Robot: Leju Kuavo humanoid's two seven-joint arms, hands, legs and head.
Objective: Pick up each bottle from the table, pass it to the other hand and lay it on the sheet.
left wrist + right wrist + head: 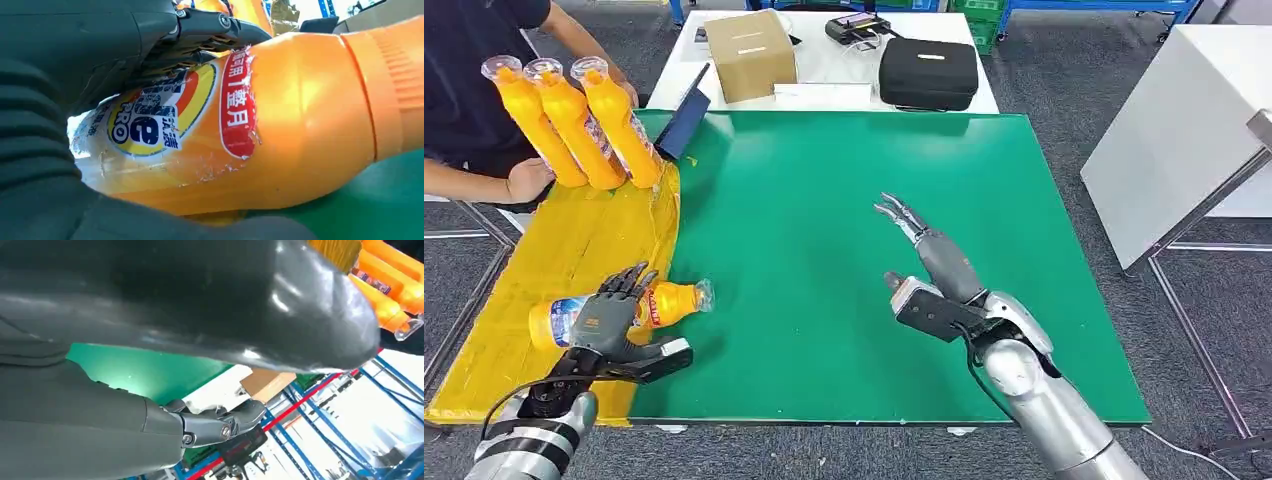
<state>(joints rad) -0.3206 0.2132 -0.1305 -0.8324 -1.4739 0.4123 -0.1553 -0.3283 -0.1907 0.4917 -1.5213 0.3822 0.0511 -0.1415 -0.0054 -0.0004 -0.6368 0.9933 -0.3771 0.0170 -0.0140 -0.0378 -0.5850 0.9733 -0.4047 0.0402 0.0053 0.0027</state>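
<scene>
While the right hand hangs spread and empty, the left hand is open over the bottle — lying sideways.

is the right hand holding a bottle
No, in the head view the right hand hovers over the green table with fingers spread and nothing in it; the left hand is open over the bottle.

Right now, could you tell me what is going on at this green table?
The robot's left hand is open over an orange plastic bottle with a printed label, which lies on its side across the edge of the yellow sheet and the green table mat. Its right hand hovers over the mat, fingers apart, holding nothing. A person at the far left holds three more orange bottles upright on the sheet.
</scene>
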